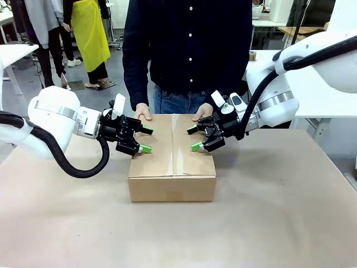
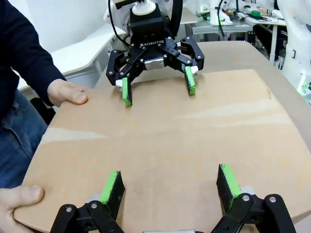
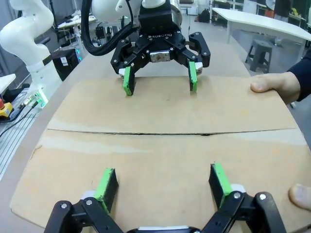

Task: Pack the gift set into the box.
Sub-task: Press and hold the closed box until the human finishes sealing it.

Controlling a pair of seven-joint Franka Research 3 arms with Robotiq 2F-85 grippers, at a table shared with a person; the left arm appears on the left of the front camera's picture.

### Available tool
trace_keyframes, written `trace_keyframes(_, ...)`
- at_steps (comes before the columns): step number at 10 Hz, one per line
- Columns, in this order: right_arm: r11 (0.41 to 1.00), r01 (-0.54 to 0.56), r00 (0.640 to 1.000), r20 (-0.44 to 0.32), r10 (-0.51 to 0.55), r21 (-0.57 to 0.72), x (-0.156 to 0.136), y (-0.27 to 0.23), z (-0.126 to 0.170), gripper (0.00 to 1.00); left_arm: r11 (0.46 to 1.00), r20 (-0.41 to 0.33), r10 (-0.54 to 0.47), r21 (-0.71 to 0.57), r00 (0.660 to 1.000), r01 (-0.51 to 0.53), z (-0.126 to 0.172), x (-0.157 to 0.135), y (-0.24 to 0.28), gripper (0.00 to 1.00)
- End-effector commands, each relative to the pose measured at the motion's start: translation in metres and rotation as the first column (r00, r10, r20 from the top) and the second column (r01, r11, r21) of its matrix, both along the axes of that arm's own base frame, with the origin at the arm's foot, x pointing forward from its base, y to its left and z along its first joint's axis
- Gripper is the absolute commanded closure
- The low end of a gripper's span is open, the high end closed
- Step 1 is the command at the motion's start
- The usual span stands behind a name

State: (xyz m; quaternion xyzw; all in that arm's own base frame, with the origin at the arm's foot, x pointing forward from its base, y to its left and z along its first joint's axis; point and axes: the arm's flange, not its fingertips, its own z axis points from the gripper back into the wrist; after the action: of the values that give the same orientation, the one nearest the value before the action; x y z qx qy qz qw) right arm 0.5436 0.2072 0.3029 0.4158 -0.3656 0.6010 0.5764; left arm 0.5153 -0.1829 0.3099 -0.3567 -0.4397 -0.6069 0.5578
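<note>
**Desk stock, one moment: shut box, two pincers, two hands**

1. Desk [image 1: 268, 223]. Brown surface, bare in the foreground on the robot's side.
2. Box [image 1: 172, 187]. Plain brown corrugated carton, standing on the desk at its middle. The top flaps lie flat and shut, and they meet in a seam that runs from the near edge to the far edge. The contents are hidden by the flaps.
3. Left pincer [image 1: 147, 139]. Black with green pads, it comes in from the left and sits over the left flap, pointing towards the seam. The jaws are spread wide and hold nothing. Whether the pads touch the cardboard cannot be told.
4. Right pincer [image 1: 194, 138]. It matches the left one and sits over the right flap, facing it across the seam. The jaws are spread wide and hold nothing. Contact with the flap cannot be told either.
5. First hand [image 1: 143, 111]. The person's, resting on the far edge of the left flap, just beyond the left pincer.
6. Second hand [image 1: 203, 111]. It rests on the far edge of the right flap, just beyond the right pincer.
7. Person [image 1: 187, 50]. Stands at the far side of the desk in a dark buttoned shirt and blue jeans.
</note>
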Motion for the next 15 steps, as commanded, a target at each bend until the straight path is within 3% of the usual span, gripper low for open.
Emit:
trace_keyframes(1, 1.000, -0.003, 1.000, 0.005, 0.003, -0.001, 0.000, 0.000, 0.000, 0.00, 0.999, -0.051, -0.004, 0.048, 0.999, 0.007, -0.012, 0.002, 0.001, 0.00)
trace_keyframes(2, 1.000, -0.003, 1.000, 0.005, 0.003, -0.001, 0.000, 0.000, 0.000, 0.00, 1.000, 0.000, 0.000, 0.000, 1.000, 0.000, 0.000, 0.000, 0.000, 0.00)
trace_keyframes(15, 1.000, -0.003, 1.000, 0.005, 0.003, -0.001, 0.000, 0.000, 0.000, 0.00, 1.000, 0.000, 0.000, 0.000, 1.000, 0.000, 0.000, 0.000, 0.000, 0.00)
